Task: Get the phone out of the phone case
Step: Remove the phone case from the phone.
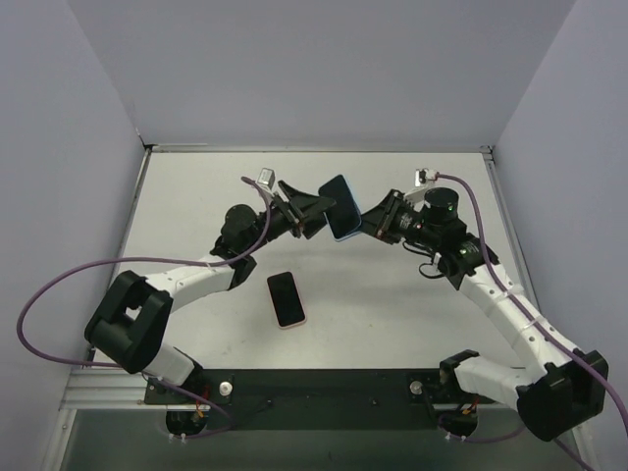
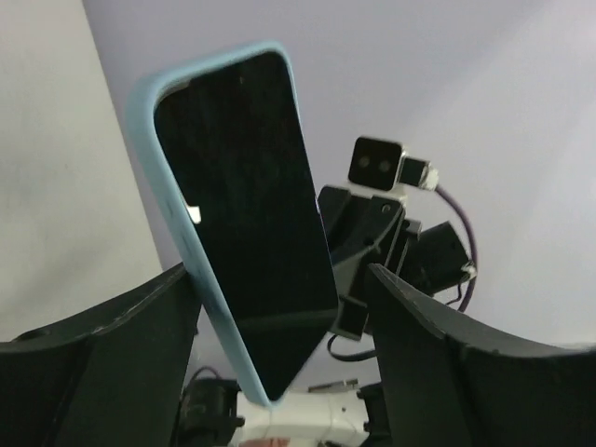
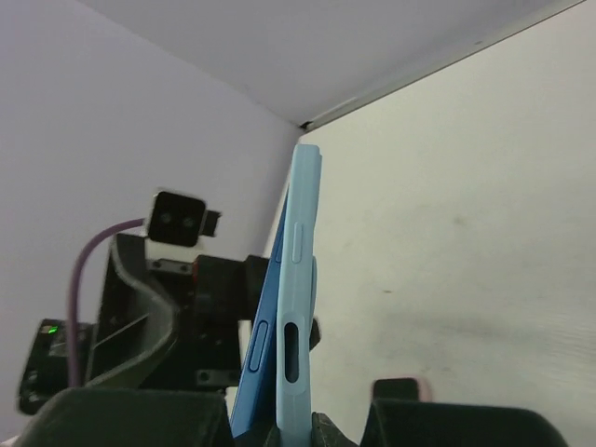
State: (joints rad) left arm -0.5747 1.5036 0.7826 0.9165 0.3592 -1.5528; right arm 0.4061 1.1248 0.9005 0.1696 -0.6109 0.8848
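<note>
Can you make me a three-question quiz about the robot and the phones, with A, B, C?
1. Where is the pink-edged phone? A on the table; B in a gripper; C on a wall.
2. What colour is the held case? A red; B light blue; C green.
3. The left gripper is: A open; B shut on the case; C out of sight.
Answers: 1 A, it lies flat there. 2 B, its edge is light blue. 3 A, its fingers stand apart; the right gripper pinches the case.

White table (image 1: 392, 314), pink-edged phone (image 1: 287, 299) flat near its middle.
</note>
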